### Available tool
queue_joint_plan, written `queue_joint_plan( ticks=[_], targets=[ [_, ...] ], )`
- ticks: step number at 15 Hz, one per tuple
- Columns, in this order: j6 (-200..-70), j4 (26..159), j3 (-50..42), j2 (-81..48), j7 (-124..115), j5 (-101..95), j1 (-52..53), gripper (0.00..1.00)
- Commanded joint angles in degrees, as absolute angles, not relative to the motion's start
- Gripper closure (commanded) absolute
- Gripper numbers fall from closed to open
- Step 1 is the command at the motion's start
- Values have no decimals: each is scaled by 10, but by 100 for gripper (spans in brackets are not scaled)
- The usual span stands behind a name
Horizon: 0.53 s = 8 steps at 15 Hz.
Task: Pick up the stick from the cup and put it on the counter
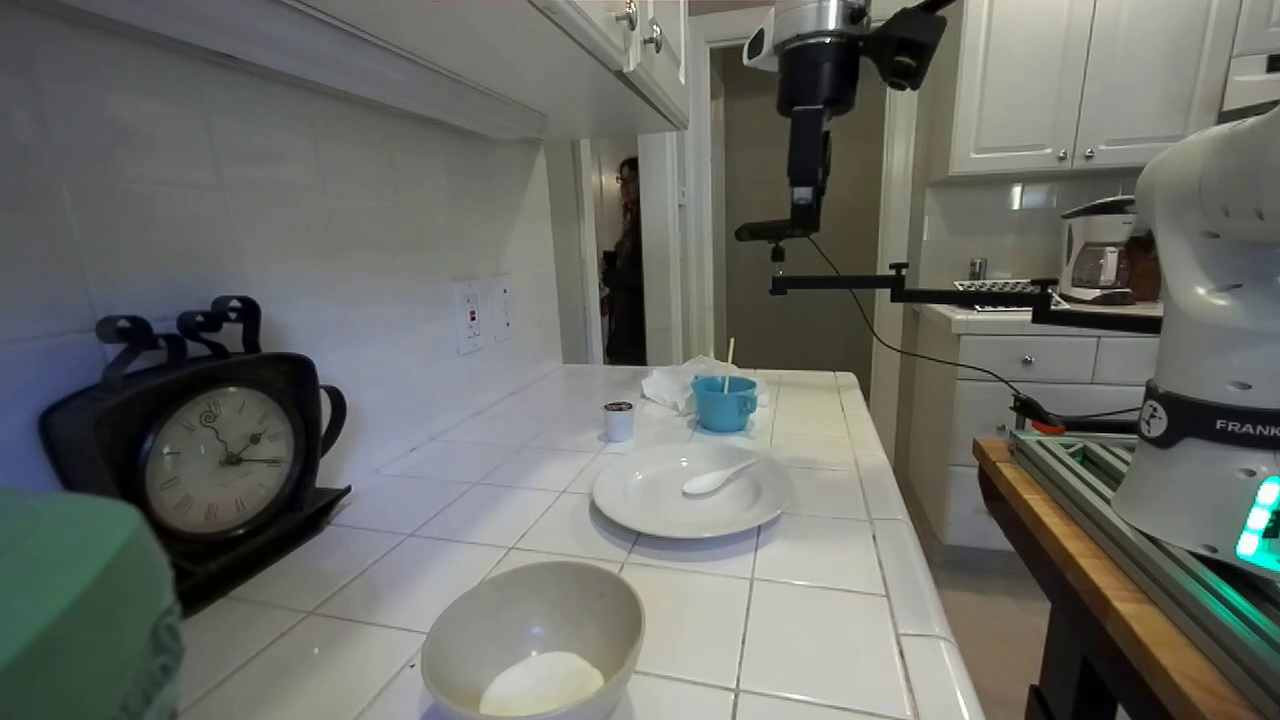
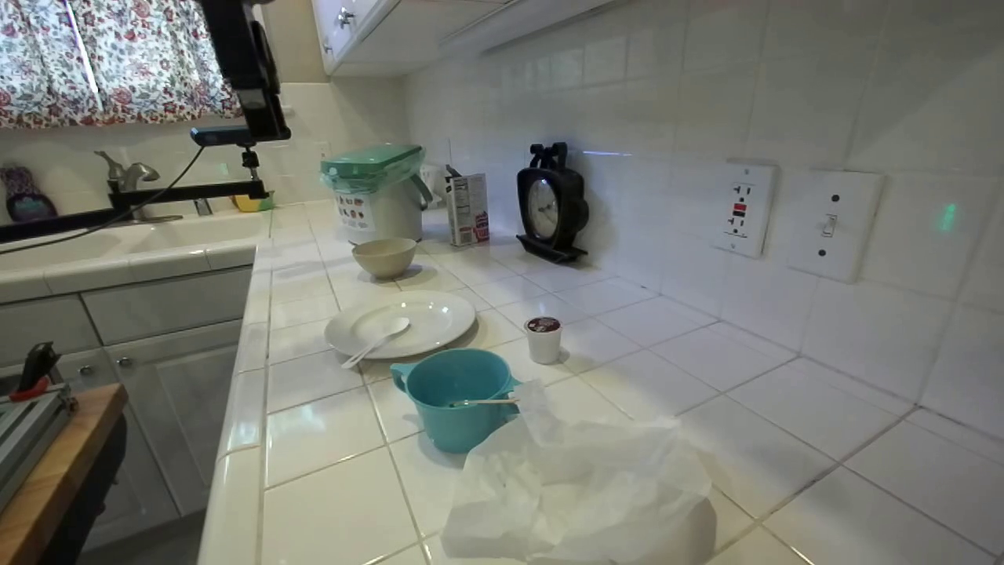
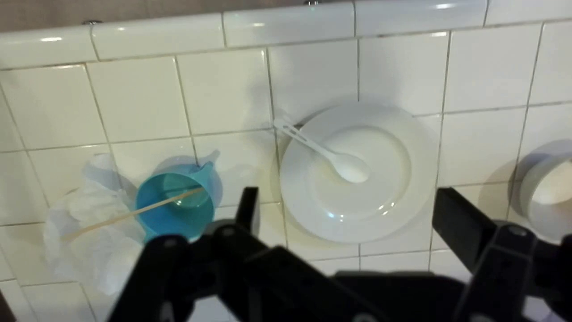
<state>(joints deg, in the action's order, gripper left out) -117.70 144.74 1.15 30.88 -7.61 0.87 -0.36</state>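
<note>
The light-blue cup [image 1: 724,408] stands upright on the white tiled counter [image 1: 810,620]. It also shows in the wrist view [image 3: 178,221] and in an exterior view [image 2: 463,428]. A thin pale wooden stick [image 3: 134,213] leans in the cup, its upper end sticking out past the rim over crumpled paper. The stick also shows in both exterior views [image 1: 730,360] [image 2: 490,402]. My gripper [image 3: 346,192] is open and empty, high above the counter, with the white plate between its fingers in the wrist view. The cup lies left of the fingers there. The gripper hangs above in an exterior view [image 1: 805,205].
The white plate [image 3: 422,165] holds a white spoon [image 3: 351,167]. A bowl [image 1: 530,600], a small pod [image 1: 619,423], crumpled white paper [image 2: 580,494] and a black clock [image 1: 220,460] stand around. A cabinet [image 1: 600,80] overhangs the wall side. A black jointed camera bar [image 1: 840,283] reaches toward the counter.
</note>
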Motion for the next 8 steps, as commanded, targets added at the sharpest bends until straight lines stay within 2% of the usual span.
queue_joint_plan(
  ticks=[1,8],
  targets=[
    [-1237,1415,23,231,-146,7,-28,0],
    [-1292,1335,21,109,-303,-55,-78,0]
  ],
)
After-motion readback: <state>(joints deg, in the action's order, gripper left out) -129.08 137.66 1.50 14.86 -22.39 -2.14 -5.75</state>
